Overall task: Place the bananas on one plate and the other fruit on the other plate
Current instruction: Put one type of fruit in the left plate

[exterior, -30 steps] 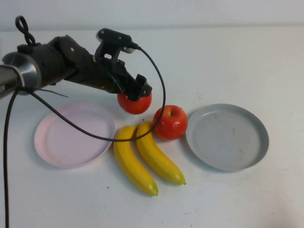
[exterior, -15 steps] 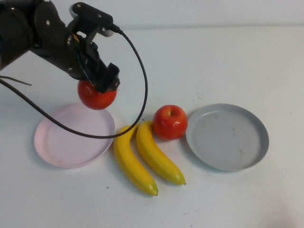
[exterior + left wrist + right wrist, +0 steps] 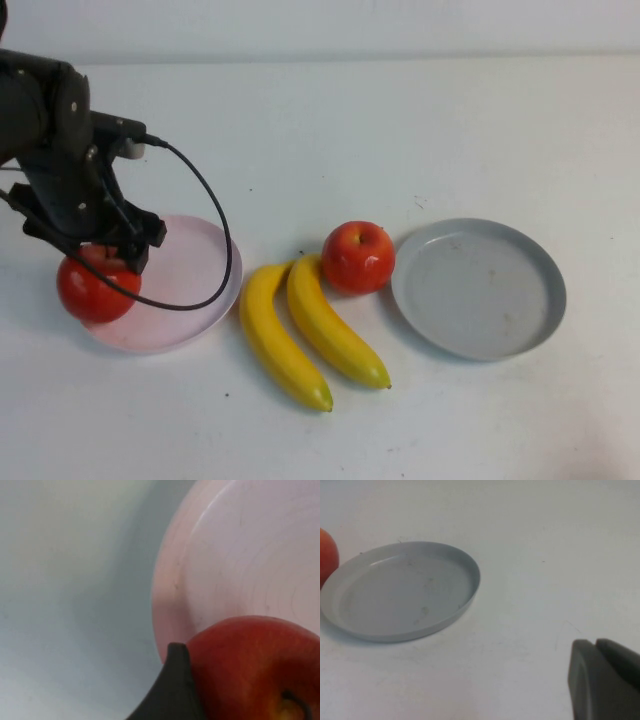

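Surface: plain white table (image 3: 420, 130), no room visible beyond.
Left gripper (image 3: 98, 262): clamped on red apple (image 3: 97, 288) over pink plate's (image 3: 190, 275) left rim.
Right gripper (image 3: 605, 680): fingers together, right of grey plate (image 3: 478, 288).
Bananas (image 3: 305, 330): centre, beside second apple (image 3: 358, 256).

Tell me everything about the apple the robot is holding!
The held apple is shiny, smooth and red, with a yellowish patch at its stem dimple. The left gripper clamps it from above, a black finger pressed against its side. It sits over the pink plate's near-left rim; whether it touches the plate is unclear.
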`<state>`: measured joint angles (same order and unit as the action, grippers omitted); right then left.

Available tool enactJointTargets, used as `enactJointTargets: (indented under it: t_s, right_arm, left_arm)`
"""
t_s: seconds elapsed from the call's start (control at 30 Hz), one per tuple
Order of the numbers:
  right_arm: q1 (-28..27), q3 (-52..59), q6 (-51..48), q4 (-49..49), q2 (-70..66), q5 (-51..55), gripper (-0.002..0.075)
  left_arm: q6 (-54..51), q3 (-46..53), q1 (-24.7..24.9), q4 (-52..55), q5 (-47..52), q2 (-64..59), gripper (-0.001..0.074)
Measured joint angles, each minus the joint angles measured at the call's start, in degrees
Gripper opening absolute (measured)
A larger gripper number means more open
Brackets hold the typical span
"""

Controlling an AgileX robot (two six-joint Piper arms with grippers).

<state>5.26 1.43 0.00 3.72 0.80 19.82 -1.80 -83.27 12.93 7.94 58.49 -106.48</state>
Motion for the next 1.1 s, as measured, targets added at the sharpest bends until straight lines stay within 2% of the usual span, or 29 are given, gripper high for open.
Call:
enactJointTargets:
  t_s: [0.33, 0.53, 0.77, 0.93, 1.1]
  right_arm:
    - [0.0, 0.0, 0.0, 0.0, 0.0, 0.0, -0.0017]
    - [0.0, 0.0, 0.0, 0.0, 0.0, 0.0, -0.0017]
    - [0.0, 0.0, 0.0, 0.0, 0.0, 0.0, -0.0017]
    - [0.0, 0.0, 0.0, 0.0, 0.0, 0.0, -0.0017]
    - [0.0, 0.0, 0.0, 0.0, 0.0, 0.0, -0.0017]
  left_arm:
    - [0.11, 3.79, -0.22, -2.34, -10.77, -0.29, 0.0561]
    - [-0.54, 3.93, -0.22, -5.05, -11.63, -0.29, 0.056]
    - [-7.52, 3.93, -0.22, -11.5, -11.77, -0.29, 0.0562]
    - [-7.88, 3.93, -0.22, -10.62, -11.77, -0.29, 0.0666]
    - [-7.19, 3.93, -0.22, -8.87, -11.65, 1.17, 0.0668]
